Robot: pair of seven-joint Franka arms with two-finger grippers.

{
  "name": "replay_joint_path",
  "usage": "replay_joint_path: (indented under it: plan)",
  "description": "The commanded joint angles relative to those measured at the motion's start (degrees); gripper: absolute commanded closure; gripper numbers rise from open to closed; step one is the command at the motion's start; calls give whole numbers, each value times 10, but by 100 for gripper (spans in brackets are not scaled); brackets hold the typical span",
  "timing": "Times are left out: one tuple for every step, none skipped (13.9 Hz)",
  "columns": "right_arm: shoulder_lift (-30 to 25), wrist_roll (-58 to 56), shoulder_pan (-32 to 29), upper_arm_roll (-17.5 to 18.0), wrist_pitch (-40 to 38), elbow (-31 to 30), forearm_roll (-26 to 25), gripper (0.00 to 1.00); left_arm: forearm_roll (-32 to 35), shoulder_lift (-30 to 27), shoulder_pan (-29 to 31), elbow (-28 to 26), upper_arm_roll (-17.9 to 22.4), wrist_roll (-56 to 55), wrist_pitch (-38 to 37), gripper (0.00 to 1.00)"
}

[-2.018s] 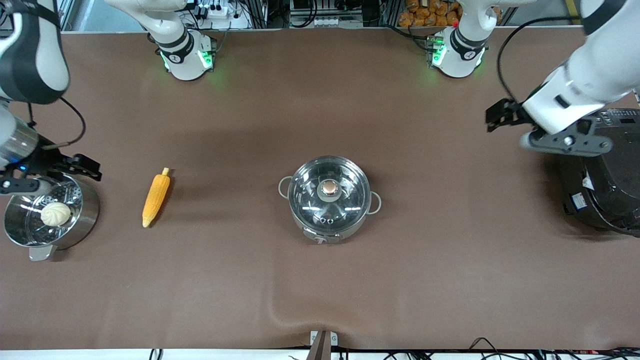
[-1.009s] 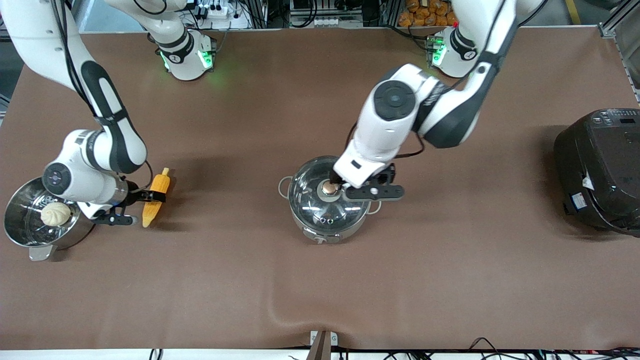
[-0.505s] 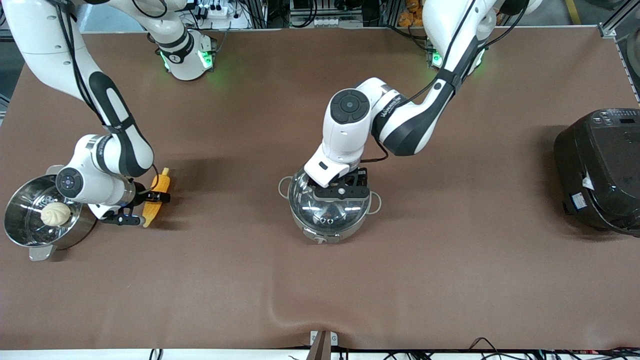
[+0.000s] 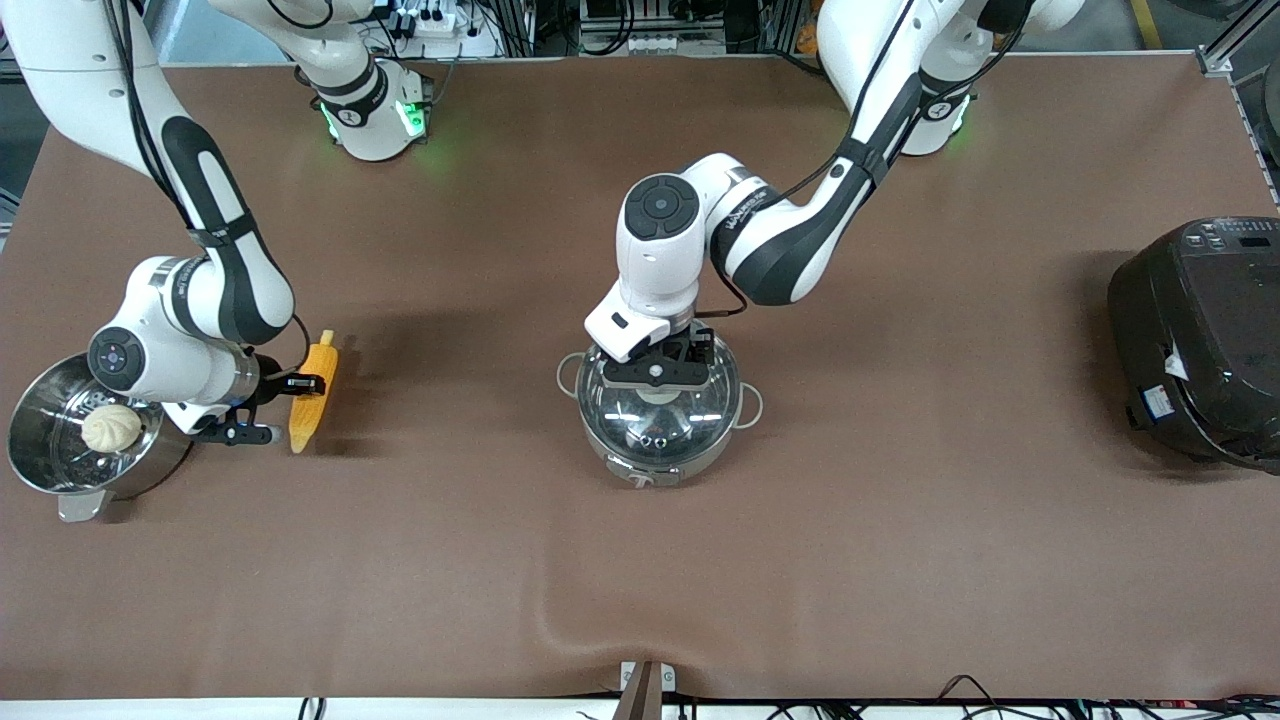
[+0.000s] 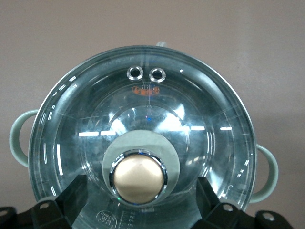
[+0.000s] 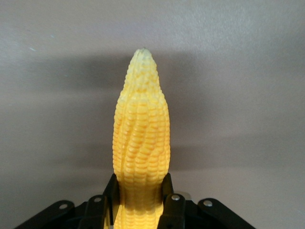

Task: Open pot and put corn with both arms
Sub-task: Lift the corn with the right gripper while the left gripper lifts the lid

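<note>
Looking down from the front camera, I see the pot (image 4: 659, 415) standing near the middle of the table (image 4: 900, 560), glass lid (image 4: 655, 420) on. My left gripper (image 4: 657, 377) is over the lid. In the left wrist view its two fingers (image 5: 71, 195) stand wide apart, one on each side of the copper knob (image 5: 138, 177), with a clear gap to the knob on both sides, so the left gripper is spread and not gripping anything. The lid's two small vent holes and both wire-loop handles of the pot show in that view.

Toward the right arm's end of the table, my right gripper (image 4: 262, 408) is down at the corn (image 4: 311, 393). In the right wrist view the cob (image 6: 141, 143) runs straight out from between the fingers (image 6: 170, 202), which press against it on both sides near its thick end, so I read the right gripper as clamped on the corn. The corn's tapered tip points away from the wrist. I cannot tell whether the corn is off the table.

Beside the right gripper stands the steel steamer pot (image 4: 60, 455) with a pale bun (image 4: 111, 427) in it. The black rice cooker (image 4: 1200, 340) sits at the left arm's end of the table.
</note>
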Motion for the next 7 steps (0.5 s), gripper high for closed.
replay_joint_path:
  plan:
    - [-37,-37,13,2,-50,19,9,100,16,11,-9,14,7,-12,1,0]
    - [-44,-41,15,2,-68,35,9,100,16,13,-8,14,7,-11,2,0]
    - [-52,-42,24,2,-82,47,9,100,16,13,-8,14,7,-11,1,0]
    - [-62,-42,37,2,-95,61,9,100,16,13,-8,14,7,-12,1,0]
    - [-68,-42,44,2,-108,74,9,100,16,13,-8,14,7,-12,1,0]
    - [-70,-41,53,2,-121,89,10,100,15,13,-8,14,7,-16,1,11]
    - [-70,-38,64,2,-139,110,10,100,13,13,-7,14,7,-31,1,79]
